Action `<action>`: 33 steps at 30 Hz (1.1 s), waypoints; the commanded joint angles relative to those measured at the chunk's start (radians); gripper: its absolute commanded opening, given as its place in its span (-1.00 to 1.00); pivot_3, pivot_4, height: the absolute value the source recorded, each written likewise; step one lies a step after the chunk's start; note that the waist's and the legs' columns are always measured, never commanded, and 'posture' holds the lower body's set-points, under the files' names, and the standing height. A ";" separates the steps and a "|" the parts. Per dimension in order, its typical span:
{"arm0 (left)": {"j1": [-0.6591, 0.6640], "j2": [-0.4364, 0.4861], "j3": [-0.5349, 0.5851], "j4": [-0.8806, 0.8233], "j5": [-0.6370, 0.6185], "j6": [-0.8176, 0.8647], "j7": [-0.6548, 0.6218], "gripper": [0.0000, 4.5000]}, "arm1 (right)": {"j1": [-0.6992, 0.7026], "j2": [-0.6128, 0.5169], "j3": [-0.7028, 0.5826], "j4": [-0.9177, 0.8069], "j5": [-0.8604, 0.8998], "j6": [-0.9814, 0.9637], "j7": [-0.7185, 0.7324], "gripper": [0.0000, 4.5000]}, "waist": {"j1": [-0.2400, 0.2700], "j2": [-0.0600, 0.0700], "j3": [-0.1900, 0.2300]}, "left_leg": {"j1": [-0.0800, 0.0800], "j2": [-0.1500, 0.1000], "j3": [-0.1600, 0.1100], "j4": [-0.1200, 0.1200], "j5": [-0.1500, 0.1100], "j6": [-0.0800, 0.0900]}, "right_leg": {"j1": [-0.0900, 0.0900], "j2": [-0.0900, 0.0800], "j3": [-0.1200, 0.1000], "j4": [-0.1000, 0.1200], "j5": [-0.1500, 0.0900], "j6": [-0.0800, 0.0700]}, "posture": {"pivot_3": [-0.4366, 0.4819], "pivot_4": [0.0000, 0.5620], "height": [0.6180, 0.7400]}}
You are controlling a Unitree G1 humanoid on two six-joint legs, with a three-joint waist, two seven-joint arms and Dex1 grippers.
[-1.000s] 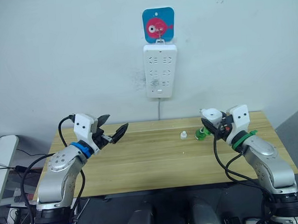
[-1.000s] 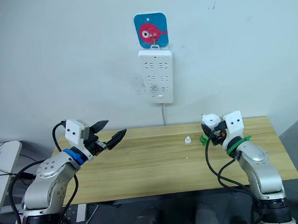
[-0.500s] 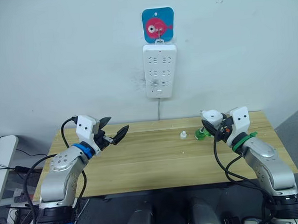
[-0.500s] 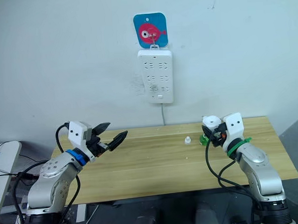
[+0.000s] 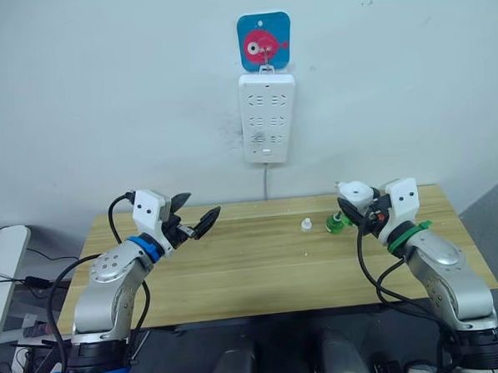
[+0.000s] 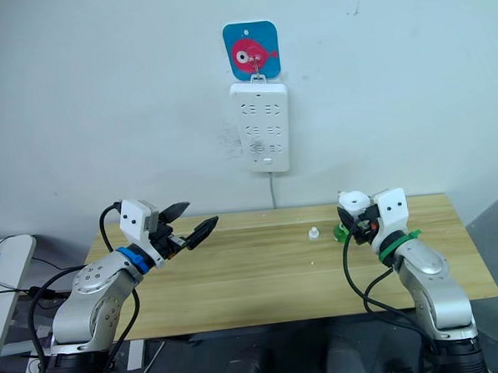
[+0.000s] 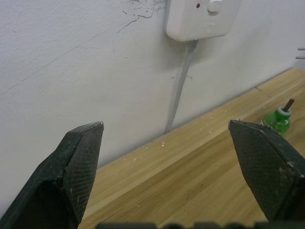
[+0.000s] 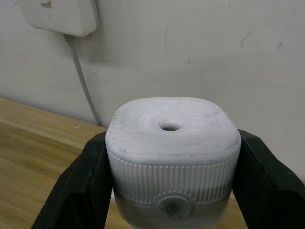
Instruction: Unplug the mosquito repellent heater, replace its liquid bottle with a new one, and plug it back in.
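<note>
The power strip (image 5: 269,117) hangs upright on the wall above the back edge of the counter (image 5: 253,270), its cable dropping straight down behind the wood. A blue card with a pink fish picture (image 5: 265,41) hangs directly above the strip; no writing on either can be read.

Below the strip and toward the robot's right, near the back edge, stands a small white cap (image 5: 306,225). Just beside it, farther from the strip, is a green bottle (image 5: 335,223); the left wrist view shows this bottle (image 7: 278,119) with a bare dark wick at its neck, a detail the head views do not resolve.

The right tool (image 5: 356,208) is clenched on the mosquito repellent heater (image 5: 355,193), holding it above the counter just past the green bottle, below and to the right of the strip. In the right wrist view the heater (image 8: 172,153) sits between both black fingers (image 8: 83,183), vent hole showing in its face, ribbing around its body and a round emblem that cannot be read.

The left tool (image 5: 196,220) hovers released, jaws spread wide, above the counter's left back corner, well apart from the strip and the bottle. The counter's middle and front are bare wood, giving open room between the two tools.
</note>
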 commanded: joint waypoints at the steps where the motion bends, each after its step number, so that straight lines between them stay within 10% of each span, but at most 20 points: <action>1: -0.009 0.010 0.011 -0.013 -0.006 -0.016 -0.006 1.00 | -0.003 0.004 -0.010 -0.064 -0.006 -0.041 -0.006 0.32 | 0.000 0.000 0.000 | 0.000 0.000 0.000 0.000 0.000 0.000 | 0.000 0.000 0.000 0.000 0.000 0.000 | -0.14 -0.34 1.00; 33: -0.050 -0.061 -0.043 0.205 0.102 -0.194 0.002 1.00 | -0.024 0.152 0.145 0.025 -0.192 -0.239 -0.088 0.32 | -0.008 0.000 0.000 | 0.000 0.001 0.000 -0.001 0.000 0.000 | -0.001 0.001 0.000 0.000 0.000 0.000 | -0.27 -0.29 1.00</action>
